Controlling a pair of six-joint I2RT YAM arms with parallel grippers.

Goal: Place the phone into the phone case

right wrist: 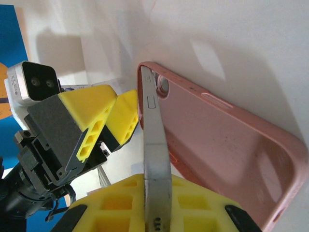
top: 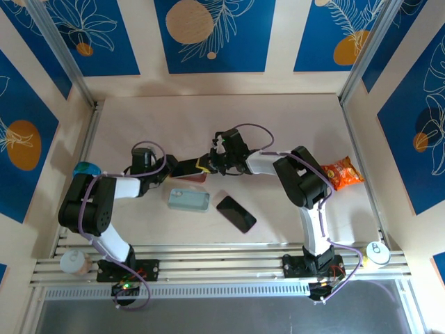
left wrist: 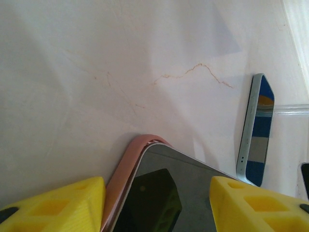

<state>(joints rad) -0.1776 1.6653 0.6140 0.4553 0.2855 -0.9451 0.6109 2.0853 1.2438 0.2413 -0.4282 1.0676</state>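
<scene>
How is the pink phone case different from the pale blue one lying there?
Colour: the pink case against the pale blue case. Place: the pink case is where the two arms meet; the pale blue case lies flat on the table, nearer the arm bases. State: the pink case has a phone partly in it, pinched by the right gripper; the pale blue case has no gripper on it. Both are rounded rectangles of similar size.

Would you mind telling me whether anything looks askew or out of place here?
Yes: the phone is only partly in the pink phone case. In the right wrist view it stands away from the case at an angle, meeting it only at the camera-hole end. Nothing looks spilled or damaged.
</scene>
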